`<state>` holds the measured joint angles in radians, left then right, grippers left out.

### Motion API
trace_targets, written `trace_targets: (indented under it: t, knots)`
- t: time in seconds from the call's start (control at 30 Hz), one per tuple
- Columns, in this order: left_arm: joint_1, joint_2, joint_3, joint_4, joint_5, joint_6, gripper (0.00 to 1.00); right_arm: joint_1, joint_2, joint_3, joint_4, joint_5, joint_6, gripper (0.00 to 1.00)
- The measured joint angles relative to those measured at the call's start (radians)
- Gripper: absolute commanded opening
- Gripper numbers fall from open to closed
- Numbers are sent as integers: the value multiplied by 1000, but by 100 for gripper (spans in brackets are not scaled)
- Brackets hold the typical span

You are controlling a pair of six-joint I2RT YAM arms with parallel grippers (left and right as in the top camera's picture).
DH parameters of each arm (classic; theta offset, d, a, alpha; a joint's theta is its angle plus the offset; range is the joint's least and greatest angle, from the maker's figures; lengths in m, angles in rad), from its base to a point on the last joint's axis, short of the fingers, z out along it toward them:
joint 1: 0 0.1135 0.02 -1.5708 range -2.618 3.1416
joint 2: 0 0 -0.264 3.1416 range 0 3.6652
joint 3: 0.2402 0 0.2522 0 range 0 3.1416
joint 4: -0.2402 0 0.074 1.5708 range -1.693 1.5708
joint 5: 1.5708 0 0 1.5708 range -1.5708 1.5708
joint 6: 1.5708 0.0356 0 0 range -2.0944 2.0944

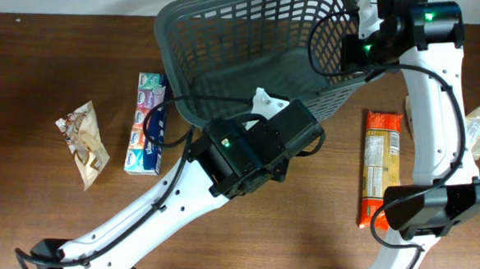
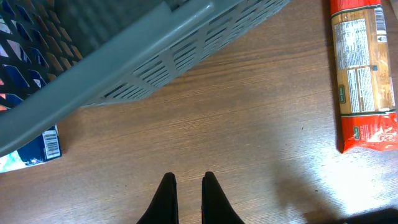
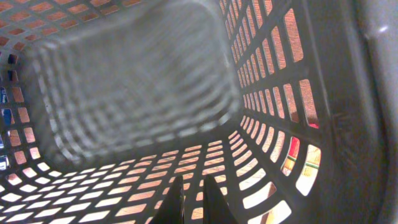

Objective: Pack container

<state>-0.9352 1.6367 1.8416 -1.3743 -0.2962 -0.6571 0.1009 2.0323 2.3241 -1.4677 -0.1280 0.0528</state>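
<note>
Jaws pressed nearly together, empty, on both: left gripper (image 2: 188,198) hangs beside the container (image 1: 229,35); right gripper (image 3: 193,200) reaches inside it.

**Even overhead light, sharp from above, soft at the wrists**

The overhead view is evenly lit and fairly crisp. The brown table (image 1: 29,74) reads darker toward its left edge, and shadows under the arms are faint and soft. The white right arm (image 1: 439,104) near the right edge comes out bright, almost blown. In the left wrist view a pale sheen lies on the wood toward the right edge. There the container (image 2: 155,56) wall blurs close to the lens, and the left gripper (image 2: 188,177) is a black silhouette without detail. The right wrist view is softest: the container floor is out of focus with a rippled pattern, the lattice glows orange from behind, and the rim is a dark smear.
</note>
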Motion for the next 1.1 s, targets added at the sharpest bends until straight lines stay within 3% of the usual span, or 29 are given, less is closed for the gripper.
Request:
trace_targets:
  t: [0.53,1.1]
  knots:
    - [7,112,-1,15,0,6,2,0,0,0,-69,16,-8,4]
    - [132,112,-1,0,1,36,2,0,0,0,-137,19,-13,4]
